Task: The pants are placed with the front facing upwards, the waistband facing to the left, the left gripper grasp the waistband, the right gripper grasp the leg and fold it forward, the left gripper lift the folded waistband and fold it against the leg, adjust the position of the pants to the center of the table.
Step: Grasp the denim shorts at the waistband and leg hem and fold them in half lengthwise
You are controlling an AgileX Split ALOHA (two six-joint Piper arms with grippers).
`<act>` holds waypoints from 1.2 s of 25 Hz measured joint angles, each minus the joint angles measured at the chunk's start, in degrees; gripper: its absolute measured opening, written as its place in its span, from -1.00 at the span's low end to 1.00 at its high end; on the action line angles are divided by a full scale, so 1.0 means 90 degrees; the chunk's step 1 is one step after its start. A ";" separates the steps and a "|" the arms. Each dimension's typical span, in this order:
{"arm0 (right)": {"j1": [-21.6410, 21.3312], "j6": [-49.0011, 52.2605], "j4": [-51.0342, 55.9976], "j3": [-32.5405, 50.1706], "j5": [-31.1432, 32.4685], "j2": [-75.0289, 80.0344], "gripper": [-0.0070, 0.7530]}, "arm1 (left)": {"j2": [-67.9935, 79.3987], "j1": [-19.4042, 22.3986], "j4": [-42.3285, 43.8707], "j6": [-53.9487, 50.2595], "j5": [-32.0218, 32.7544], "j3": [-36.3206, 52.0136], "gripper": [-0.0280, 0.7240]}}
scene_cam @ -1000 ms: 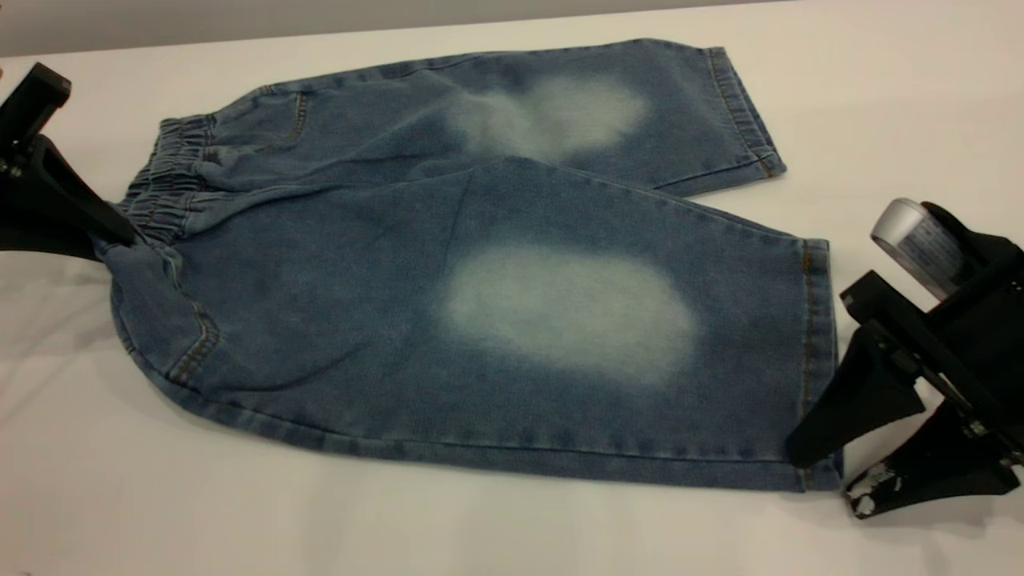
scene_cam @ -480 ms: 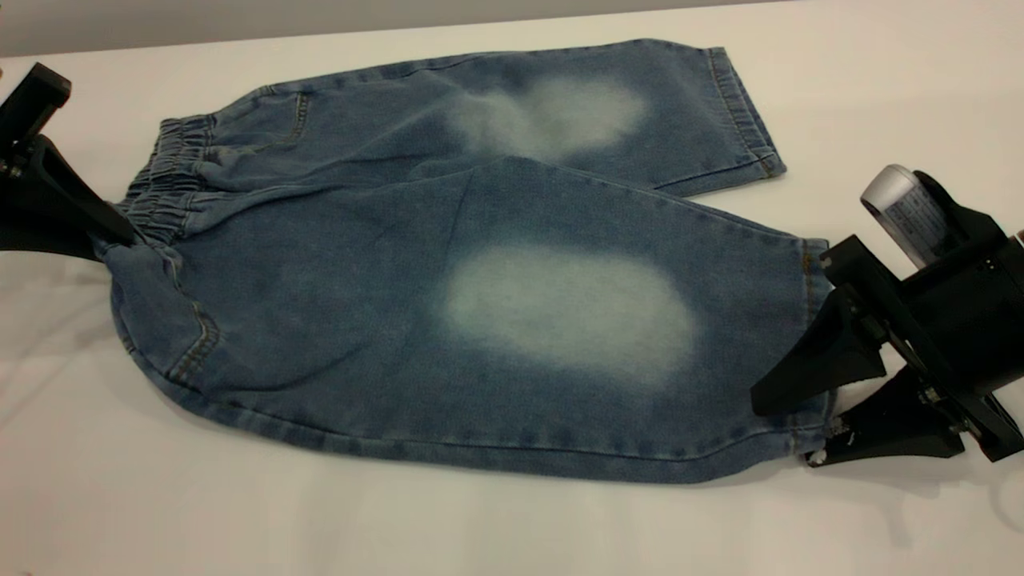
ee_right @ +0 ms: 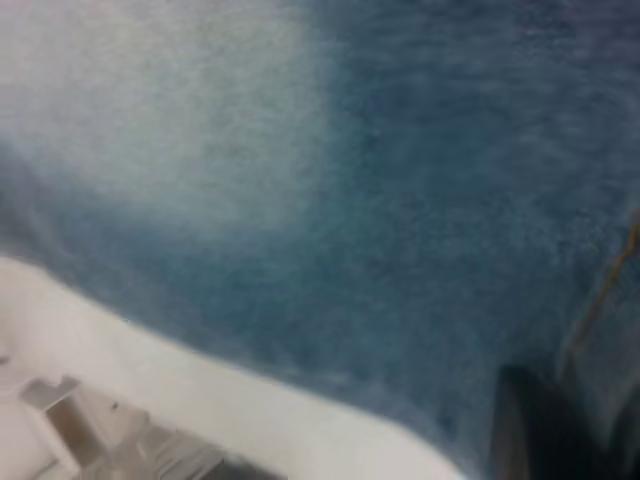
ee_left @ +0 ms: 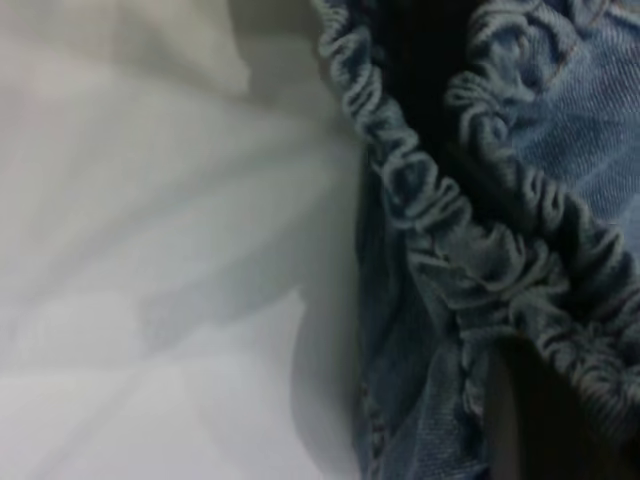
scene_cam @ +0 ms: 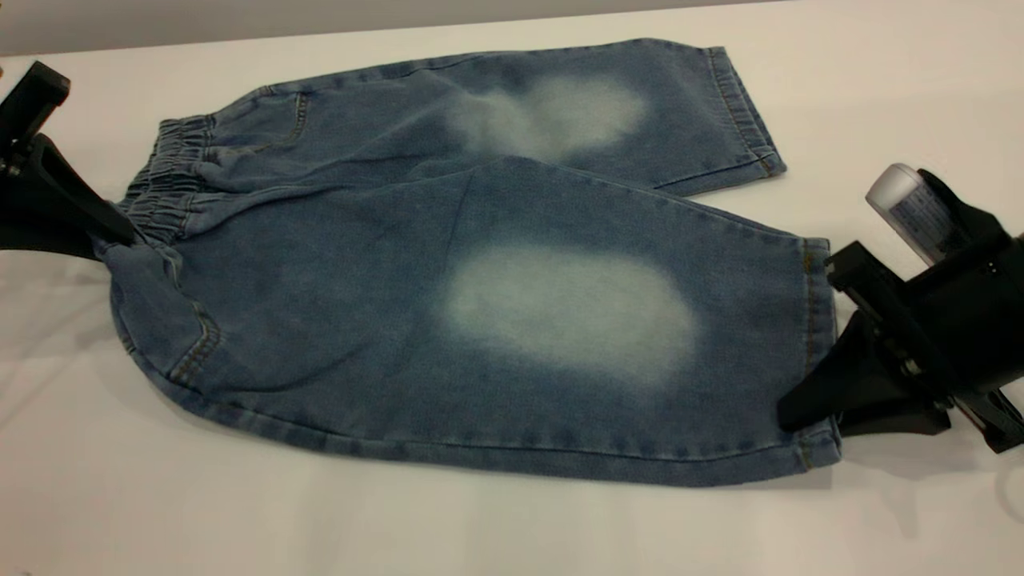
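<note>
The blue denim pants [scene_cam: 480, 304] lie flat on the table [scene_cam: 480, 528], waistband [scene_cam: 164, 184] to the left, pale knee patches up. My left gripper [scene_cam: 122, 234] is shut on the near end of the waistband; in the left wrist view a dark finger [ee_left: 545, 420] presses on the ruffled waistband [ee_left: 430, 210]. My right gripper [scene_cam: 804, 420] is shut on the hem of the near leg [scene_cam: 720, 360], its upper finger lying on the denim. The right wrist view shows that leg [ee_right: 420, 200] with a dark finger [ee_right: 530, 430] on it.
The far leg [scene_cam: 640, 112] stretches toward the back right, its hem flat on the table. White tabletop surrounds the pants on all sides, with wide room in front. The table's back edge [scene_cam: 240, 36] runs along the top.
The right gripper went from open beside the hem to straddling it, then shut on the near leg's hem. The left gripper and the waistband have not moved.
</note>
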 joint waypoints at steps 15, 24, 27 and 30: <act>-0.0006 0.2046 -0.2158 0.0006 -0.0370 -0.2108 -0.95 | -0.1032 -0.0386 0.0654 -0.0180 -0.0048 0.0403 -0.64; -0.0006 0.3827 -0.4098 0.0018 0.0129 -0.3273 -0.95 | -0.2003 -0.0386 0.0830 -0.0187 -0.0201 0.1778 -0.64; -0.0006 0.4292 -0.4629 0.0018 0.0464 -0.3744 -0.95 | -0.2486 -0.0386 0.0878 -0.0194 -0.0056 0.2221 -0.64; -0.0006 0.4748 -0.5106 -0.0011 0.0490 -0.4244 -0.95 | -0.3016 -0.0372 0.0938 -0.0258 -0.0042 0.2573 -0.64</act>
